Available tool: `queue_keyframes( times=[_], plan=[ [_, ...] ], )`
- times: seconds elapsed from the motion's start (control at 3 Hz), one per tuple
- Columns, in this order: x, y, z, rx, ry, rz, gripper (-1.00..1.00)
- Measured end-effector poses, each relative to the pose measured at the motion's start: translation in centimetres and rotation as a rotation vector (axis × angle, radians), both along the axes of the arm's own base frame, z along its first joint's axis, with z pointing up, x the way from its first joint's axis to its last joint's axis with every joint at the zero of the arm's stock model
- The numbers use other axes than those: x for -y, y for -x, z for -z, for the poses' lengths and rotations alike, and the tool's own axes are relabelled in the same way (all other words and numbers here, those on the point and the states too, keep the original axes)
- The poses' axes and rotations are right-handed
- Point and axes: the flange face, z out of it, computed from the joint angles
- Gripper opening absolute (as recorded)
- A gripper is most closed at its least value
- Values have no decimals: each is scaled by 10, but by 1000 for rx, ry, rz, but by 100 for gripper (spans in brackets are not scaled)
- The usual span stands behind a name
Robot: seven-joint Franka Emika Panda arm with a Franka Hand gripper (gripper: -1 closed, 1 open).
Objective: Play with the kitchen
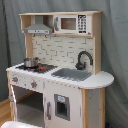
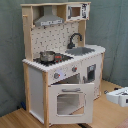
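While the kitchen (image 1: 60,75) fills the middle of both exterior views, it stands on a wooden floor (image 2: 107,112) in front of a grey curtain (image 1: 114,45). I cannot tell the state of the gripper: at the second exterior view's right edge only a white part of the robot (image 2: 119,96) shows, low beside the kitchen, and no fingers can be made out.

Everything else sits on the kitchen itself. On its top shelf the microwave (image 1: 73,23) is next to the grey hood (image 1: 38,29), and the hood hangs above the stovetop (image 1: 36,67). 1 small metal pot (image 1: 31,62) stands on the stovetop. The grey sink (image 1: 71,74) lies in the counter beside the stovetop, with the black faucet (image 1: 83,59) curving up behind it, against the back wall (image 1: 60,50). 2 knobs (image 2: 57,76) show on the front panel below the stovetop in the second exterior view. Under them the oven door (image 2: 70,101), white with a window, is swung out from the body, so the oven stands open. A smaller door with a dark panel (image 1: 62,106) is below the sink.
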Motion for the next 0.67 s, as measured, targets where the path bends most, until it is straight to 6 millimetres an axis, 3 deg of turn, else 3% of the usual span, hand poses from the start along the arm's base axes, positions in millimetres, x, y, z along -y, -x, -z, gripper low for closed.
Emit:
queue_keyframes(
  times=[0.67],
  plan=[
    [2,-10,-2,38,36,-42,100]
  ],
)
